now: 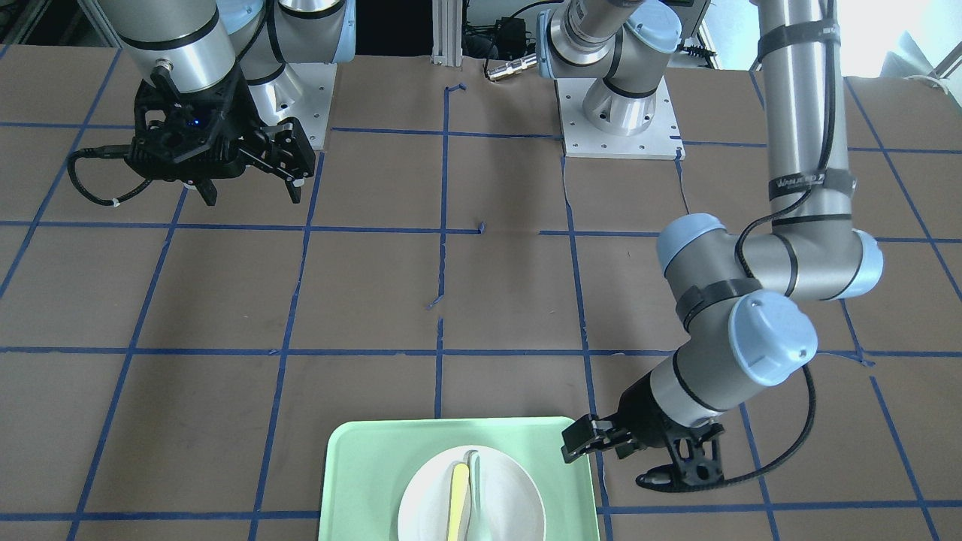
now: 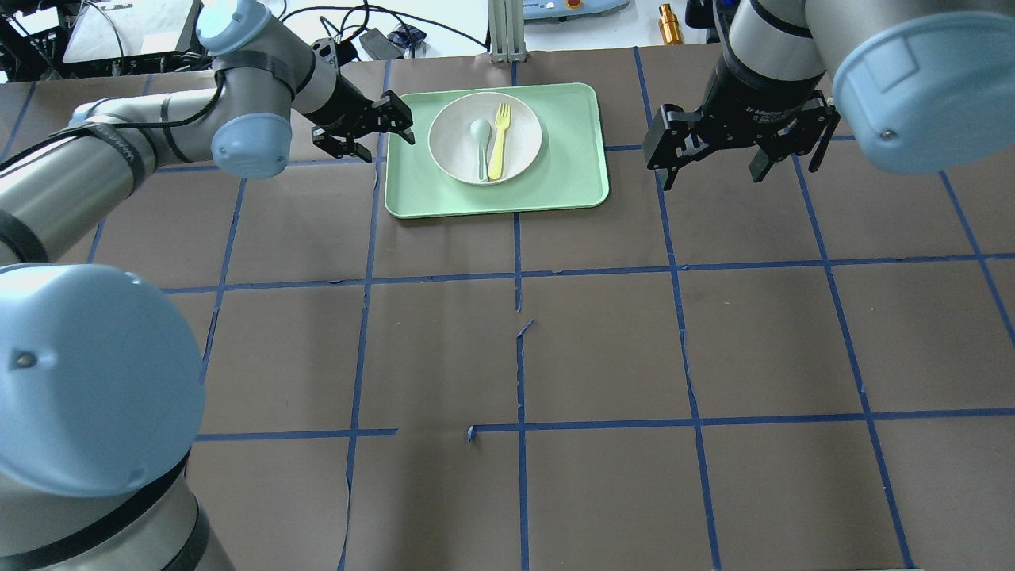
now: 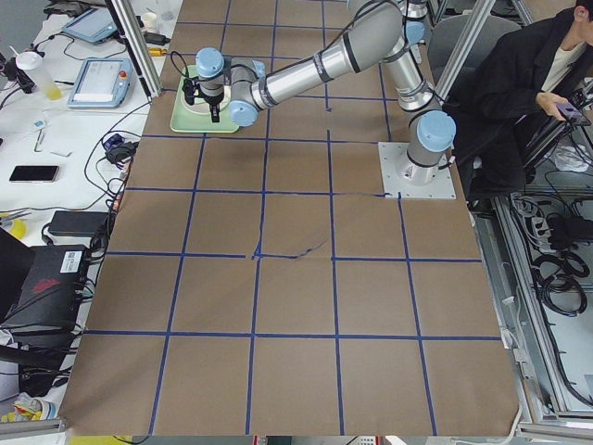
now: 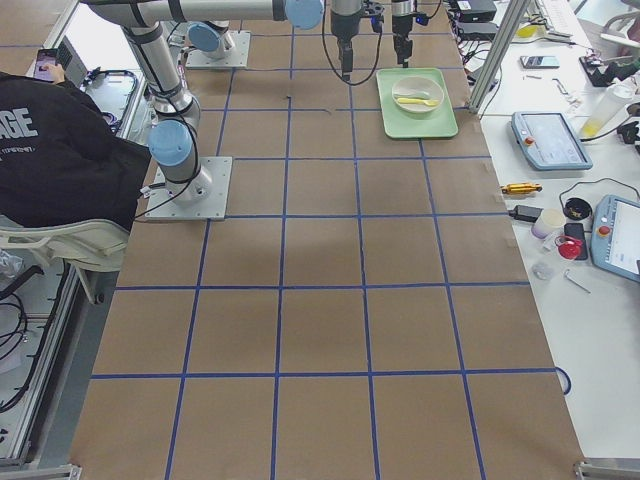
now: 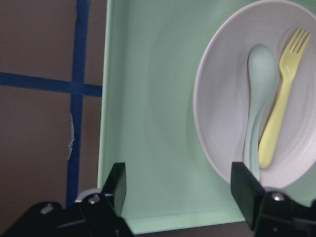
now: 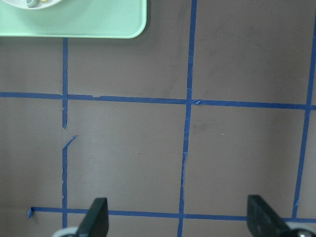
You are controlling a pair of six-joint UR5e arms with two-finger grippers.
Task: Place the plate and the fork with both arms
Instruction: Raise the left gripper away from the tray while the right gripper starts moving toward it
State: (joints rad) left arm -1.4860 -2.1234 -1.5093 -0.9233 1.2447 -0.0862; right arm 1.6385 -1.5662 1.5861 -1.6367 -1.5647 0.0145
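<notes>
- You have the rectangular mint-green tray (image 2: 572,176) lying at the far side of the brown paper-covered table (image 2: 603,349), a little left of centre.
- In the tray sits the round off-white plate (image 2: 525,135), close to the far rim, with more green floor showing on its near side.
- On the plate lie the pale-yellow plastic fork (image 2: 499,143) and, touching its left side, the pale grey-green spoon (image 2: 481,147).
- The fork's long axis runs near to far, slightly tilted. Its tines point far and its handle points towards you.
- Your left gripper (image 5: 180,190) hangs over the tray's left rim with its fingers spread wide, gripping nothing.
- Your right gripper (image 6: 178,217) hangs over bare table to the right of the tray, apart from it. Its fingers are also spread wide and grip nothing.
</notes>
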